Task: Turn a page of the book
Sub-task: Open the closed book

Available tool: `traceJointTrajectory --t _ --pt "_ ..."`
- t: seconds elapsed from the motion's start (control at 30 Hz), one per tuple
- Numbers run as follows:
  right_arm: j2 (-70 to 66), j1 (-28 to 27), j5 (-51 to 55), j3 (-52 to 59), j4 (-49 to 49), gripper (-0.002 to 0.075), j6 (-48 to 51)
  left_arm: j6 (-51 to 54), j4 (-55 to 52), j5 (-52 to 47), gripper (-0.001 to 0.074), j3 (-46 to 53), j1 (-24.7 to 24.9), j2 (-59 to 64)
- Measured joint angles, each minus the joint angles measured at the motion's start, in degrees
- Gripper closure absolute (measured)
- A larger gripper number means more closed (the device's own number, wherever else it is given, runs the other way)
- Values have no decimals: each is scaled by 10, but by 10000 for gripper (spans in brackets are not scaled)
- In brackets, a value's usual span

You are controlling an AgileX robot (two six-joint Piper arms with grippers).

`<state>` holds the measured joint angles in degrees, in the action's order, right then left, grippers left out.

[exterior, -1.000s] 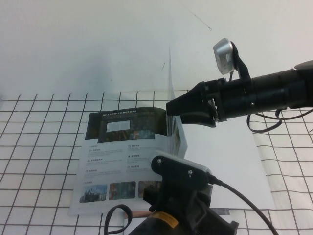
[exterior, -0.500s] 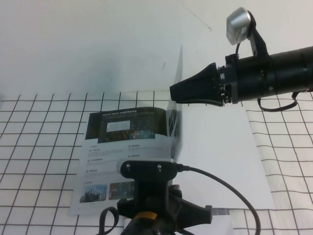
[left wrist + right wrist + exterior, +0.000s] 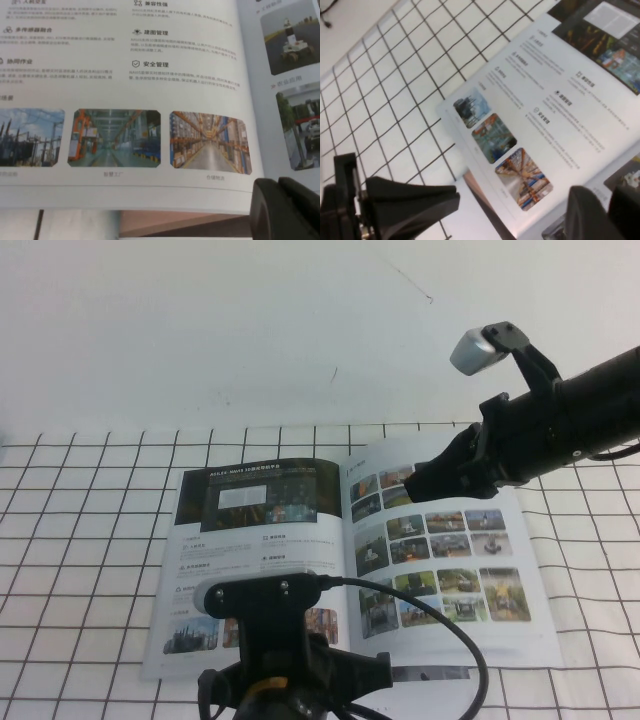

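Nearest, at the book's near edge: left gripper, low over the gridded table just short of the bottom row of warehouse photos; open or closed impossible to tell.

Beyond it, lying open and flat. Has dropped since a moment ago: the page, then standing upright along the spine, now down flat right of the spine, vehicle photos facing up. Probably means the turn is finished, though a page slipped back to its start would look the same.

Runs near to far along the spine, long axis of the page likewise; dark banner at the far end, so tops of both sheets point away from the robot.

Farthest: right gripper, above the page's far edge, fingers apart, holding nothing.
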<state>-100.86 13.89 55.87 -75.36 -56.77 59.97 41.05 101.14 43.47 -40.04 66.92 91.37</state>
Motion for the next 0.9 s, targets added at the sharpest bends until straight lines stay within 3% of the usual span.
traceJointTrajectory --t 0.37,0.6,0.73,0.9 --pt "-5 1 -15 4 13 622 -4 20 0 0 737 0 0 0" --pt "-5 2 -15 4 42 624 -5 64 0 -57 737 0 0 0" --pt "-2 -3 -17 4 130 657 -27 120 0 -142 738 0 0 -23" --pt "33 -43 -16 0 280 717 -129 185 0 -238 738 0 0 -103"
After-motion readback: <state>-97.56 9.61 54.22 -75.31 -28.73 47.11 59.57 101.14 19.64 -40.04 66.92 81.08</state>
